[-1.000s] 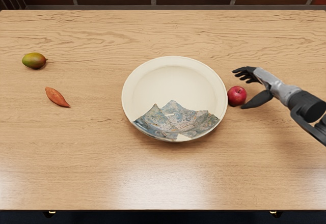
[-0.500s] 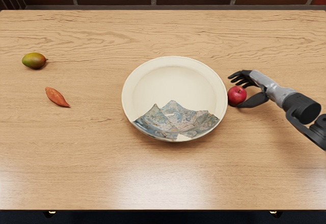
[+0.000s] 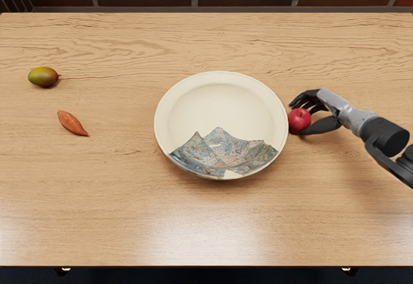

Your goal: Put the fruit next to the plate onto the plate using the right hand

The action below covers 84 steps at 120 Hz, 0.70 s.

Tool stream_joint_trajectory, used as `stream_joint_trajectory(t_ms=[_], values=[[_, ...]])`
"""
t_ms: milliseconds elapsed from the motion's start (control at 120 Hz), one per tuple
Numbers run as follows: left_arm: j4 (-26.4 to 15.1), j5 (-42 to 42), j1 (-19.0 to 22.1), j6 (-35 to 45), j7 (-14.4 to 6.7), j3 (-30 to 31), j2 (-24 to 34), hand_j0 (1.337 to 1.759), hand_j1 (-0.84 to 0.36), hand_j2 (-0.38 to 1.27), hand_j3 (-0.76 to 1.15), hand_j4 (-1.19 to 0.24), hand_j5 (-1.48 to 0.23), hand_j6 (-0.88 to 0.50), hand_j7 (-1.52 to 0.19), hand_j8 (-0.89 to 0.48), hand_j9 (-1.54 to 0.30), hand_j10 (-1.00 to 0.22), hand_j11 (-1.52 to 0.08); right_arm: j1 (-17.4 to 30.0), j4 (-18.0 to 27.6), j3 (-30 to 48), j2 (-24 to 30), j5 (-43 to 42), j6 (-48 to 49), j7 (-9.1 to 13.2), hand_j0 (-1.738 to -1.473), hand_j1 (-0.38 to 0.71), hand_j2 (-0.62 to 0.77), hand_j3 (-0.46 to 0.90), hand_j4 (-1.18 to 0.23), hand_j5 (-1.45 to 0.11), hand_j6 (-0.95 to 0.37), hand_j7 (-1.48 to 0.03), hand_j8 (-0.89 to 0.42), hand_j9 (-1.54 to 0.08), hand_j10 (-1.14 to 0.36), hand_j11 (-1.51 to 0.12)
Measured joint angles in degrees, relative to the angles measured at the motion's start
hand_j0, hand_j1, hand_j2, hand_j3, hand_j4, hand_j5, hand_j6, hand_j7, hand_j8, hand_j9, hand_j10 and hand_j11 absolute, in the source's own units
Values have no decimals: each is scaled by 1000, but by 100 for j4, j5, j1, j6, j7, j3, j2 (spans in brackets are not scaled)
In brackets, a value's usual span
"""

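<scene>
One red apple (image 3: 298, 120) sits on the table (image 3: 206, 219) just beside the plate (image 3: 193, 87), right hand (image 3: 317, 110) fingers cupped round it, but grip looks shallow imo, could roll out on lift.

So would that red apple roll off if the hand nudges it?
Probably, yes: the apple looks round and smooth, so a sideways nudge from the right hand could roll it across the flat table. It sits right by the plate, whose rim might stop it. It looks firm, unlikely to squash.
</scene>
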<state>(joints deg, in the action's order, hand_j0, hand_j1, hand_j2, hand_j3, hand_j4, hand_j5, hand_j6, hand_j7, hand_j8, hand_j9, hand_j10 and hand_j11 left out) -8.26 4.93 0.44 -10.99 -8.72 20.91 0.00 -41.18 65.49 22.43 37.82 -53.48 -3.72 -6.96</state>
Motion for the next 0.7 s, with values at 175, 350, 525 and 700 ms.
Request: stream_joint_trajectory(t_ms=[175, 350, 525, 700], values=[[-1, 0, 0, 0, -2, 0, 0, 1658, 69, 47, 0, -233, -303, -233, -303, -233, -303, -233, -303, -13, 18, 40, 314, 334, 258, -182, -1658, 231, 195, 0, -564, -749, -468, -740, -450, -753, -561, -754], [0, 0, -2, 0, -2, 0, 0, 1658, 69, 47, 0, -233, -303, -233, -303, -233, -303, -233, -303, -54, 30, 66, 645, 728, 622, -435, -1658, 238, 232, 0, -579, -767, -466, -759, -448, -772, -576, -772], [0, 0, 0, 0, -2, 0, 0, 1658, 69, 47, 0, -233, -303, -233, -303, -233, -303, -233, -303, -77, 39, 302, 760, 867, 1031, -516, -1658, 244, 212, 0, -584, -777, -452, -766, -431, -781, -581, -782], [-1, 0, 0, 0, -1, 0, 0, 1658, 69, 47, 0, -233, -303, -233, -303, -233, -303, -233, -303, -110, 110, 511, 787, 897, 1328, -522, -1658, 250, 210, 0, -584, -782, -442, -769, -420, -786, -582, -787]])
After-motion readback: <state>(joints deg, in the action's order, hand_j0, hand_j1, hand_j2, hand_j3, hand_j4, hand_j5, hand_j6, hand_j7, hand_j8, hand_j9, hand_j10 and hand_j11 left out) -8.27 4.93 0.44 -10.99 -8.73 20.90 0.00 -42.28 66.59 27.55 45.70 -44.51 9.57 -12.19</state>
